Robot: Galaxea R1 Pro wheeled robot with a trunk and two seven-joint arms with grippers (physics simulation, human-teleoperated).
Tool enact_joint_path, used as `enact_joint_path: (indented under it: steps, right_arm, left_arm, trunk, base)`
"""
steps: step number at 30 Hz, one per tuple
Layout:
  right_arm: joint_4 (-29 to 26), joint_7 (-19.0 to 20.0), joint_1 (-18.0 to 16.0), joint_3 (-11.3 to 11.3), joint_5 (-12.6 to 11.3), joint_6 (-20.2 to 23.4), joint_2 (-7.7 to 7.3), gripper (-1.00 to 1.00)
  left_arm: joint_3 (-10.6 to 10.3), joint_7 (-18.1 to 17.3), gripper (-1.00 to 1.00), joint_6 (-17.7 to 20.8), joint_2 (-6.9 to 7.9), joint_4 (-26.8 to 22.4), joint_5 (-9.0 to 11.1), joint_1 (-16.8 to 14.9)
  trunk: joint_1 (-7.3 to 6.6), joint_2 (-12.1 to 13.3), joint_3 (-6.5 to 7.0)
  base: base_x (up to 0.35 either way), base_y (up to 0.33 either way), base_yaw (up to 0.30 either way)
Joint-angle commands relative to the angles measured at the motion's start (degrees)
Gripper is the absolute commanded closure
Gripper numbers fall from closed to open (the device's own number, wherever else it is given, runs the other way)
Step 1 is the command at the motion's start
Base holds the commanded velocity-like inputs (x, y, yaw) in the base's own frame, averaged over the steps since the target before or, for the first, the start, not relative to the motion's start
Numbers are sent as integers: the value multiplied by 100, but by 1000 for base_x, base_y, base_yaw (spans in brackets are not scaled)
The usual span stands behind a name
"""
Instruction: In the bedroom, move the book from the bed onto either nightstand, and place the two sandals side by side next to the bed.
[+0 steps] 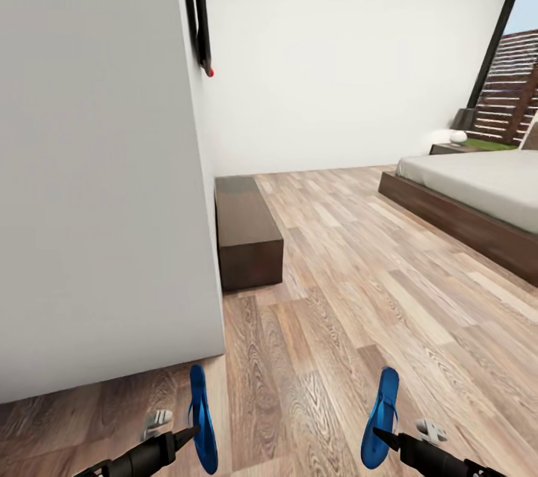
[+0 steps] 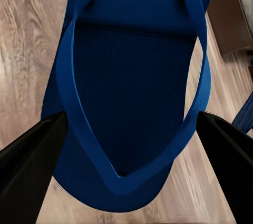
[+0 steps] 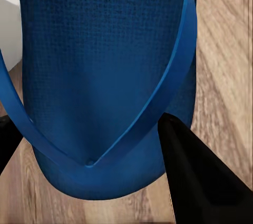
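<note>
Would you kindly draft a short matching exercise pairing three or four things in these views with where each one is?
Things:
1. left sandal
2. right sandal
3. dark bench
4. bed

Places:
a. on the floor against the white wall
b. held in the right gripper
c. at the head view's right edge
d. held in the left gripper

Pairs: 1-d, 2-b, 3-a, 4-c

Left sandal (image 1: 201, 417): bright blue flip-flop, held off the floor at the left gripper's (image 1: 196, 430) tip, standing on edge, its toe end toward the gripper.
Right sandal (image 1: 380, 417): matching blue flip-flop at the right gripper (image 1: 376, 432), also on edge, well apart from the first.
Bed (image 1: 478, 200): low, dark brown frame, plain off-white mattress, ahead at right.
Nightstand (image 1: 448, 149): dark, small, beyond the bed by the window.
Bedroom: white walls, wood-plank floor (image 1: 359, 290).
</note>
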Motion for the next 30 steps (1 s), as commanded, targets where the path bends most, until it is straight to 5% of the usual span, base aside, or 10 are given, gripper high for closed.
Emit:
enact_joint_path:
  steps: [1, 30]
  right_arm:
    - [1, 2, -5, -17, -57, 63, 1, 100]
    - [1, 5, -5, -17, -54, 63, 1, 100]
  left_arm:
    - [7, -22, 100, 61, 0, -2, 41, -1]
    - [4, -17, 100, 61, -6, -2, 43, -1]
  trunk:
    - [-1, -2, -5]
    - [-1, -2, -5]
  base:
    - [0, 0, -300]
    - [0, 0, -300]
